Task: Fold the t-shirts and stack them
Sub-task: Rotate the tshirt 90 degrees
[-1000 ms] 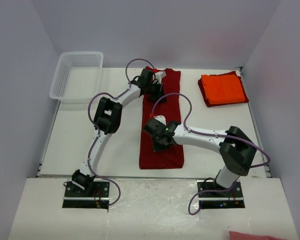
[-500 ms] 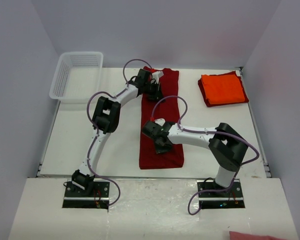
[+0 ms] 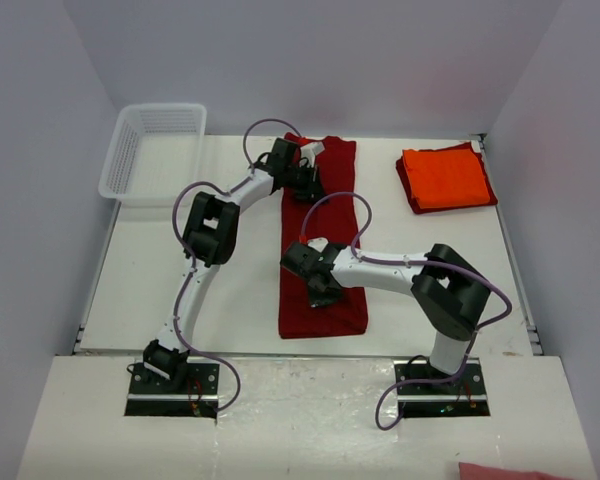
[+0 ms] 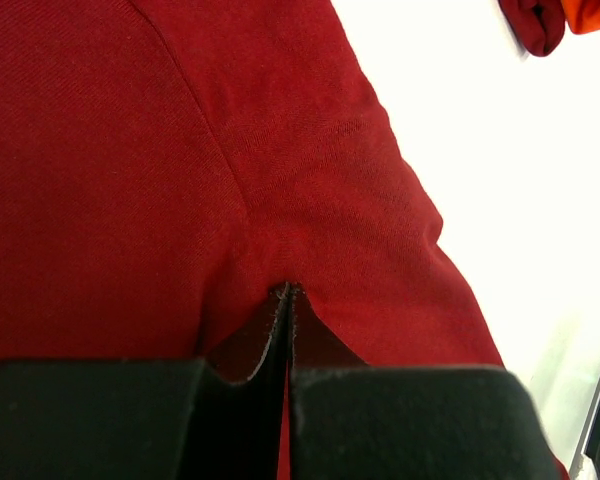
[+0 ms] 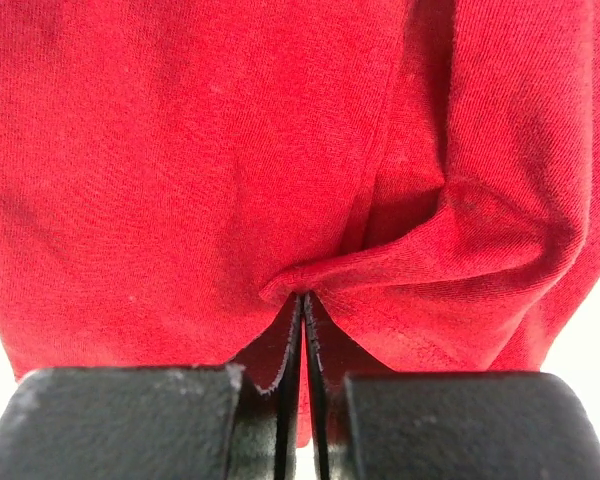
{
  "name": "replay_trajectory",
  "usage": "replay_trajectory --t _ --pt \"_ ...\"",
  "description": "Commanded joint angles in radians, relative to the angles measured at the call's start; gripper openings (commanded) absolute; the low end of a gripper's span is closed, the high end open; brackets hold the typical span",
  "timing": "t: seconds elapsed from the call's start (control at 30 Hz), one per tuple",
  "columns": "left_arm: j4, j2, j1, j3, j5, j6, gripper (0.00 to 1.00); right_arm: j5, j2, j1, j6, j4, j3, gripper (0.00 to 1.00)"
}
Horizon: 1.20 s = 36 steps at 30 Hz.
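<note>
Reaching up from the lower left of the overhead frame, the left arm (image 3: 202, 232) bends at its elbow and stretches toward the upper centre. There the left gripper (image 3: 306, 180) presses down on the upper left part of the crimson shirt (image 3: 345, 310). The right arm (image 3: 400, 270) rises from the lower right, folds sharply at its elbow and runs low and leftward over the table (image 3: 180, 290). It sets the right gripper (image 3: 320, 292) on the shirt's lower half, about midway across.

Both wrist views show the fingers closed tight, each pair pinching a small raised ridge of crimson cloth.

The shirt lies flat at the centre of the table as a long, narrow strip, its long axis running from top to bottom of the frame. Its lower edge is near the table's near edge. White tabletop shows on both sides of the strip.

At the upper right, well apart, an orange shirt (image 3: 445, 177) sits folded on a dark red cloth (image 3: 404, 180). A white basket (image 3: 125, 150) stands at the upper left corner.
</note>
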Motion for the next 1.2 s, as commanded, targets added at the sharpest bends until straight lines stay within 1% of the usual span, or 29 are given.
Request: replay_trajectory --t 0.0,0.17,0.47,0.73,0.93,1.17 --pt "-0.064 0.012 0.033 -0.041 -0.075 0.039 0.0 0.023 0.004 -0.002 0.02 0.009 0.02 0.01" --pt "-0.059 0.023 0.044 -0.032 -0.069 0.033 0.0 0.055 -0.017 0.001 0.037 -0.013 0.011 0.0" --pt "-0.056 0.048 0.049 -0.017 -0.066 0.025 0.0 0.108 -0.09 0.058 0.098 -0.105 0.014 0.0" --pt "-0.073 0.065 0.052 0.018 -0.063 0.022 0.0 0.104 -0.18 0.112 0.161 -0.152 -0.034 0.0" --pt "-0.079 0.065 0.055 0.02 -0.064 0.025 0.0 0.085 -0.197 0.142 0.198 -0.162 -0.07 0.0" --pt "-0.084 0.063 0.062 0.015 -0.066 0.031 0.0 0.07 -0.203 0.214 0.247 -0.177 -0.075 0.0"
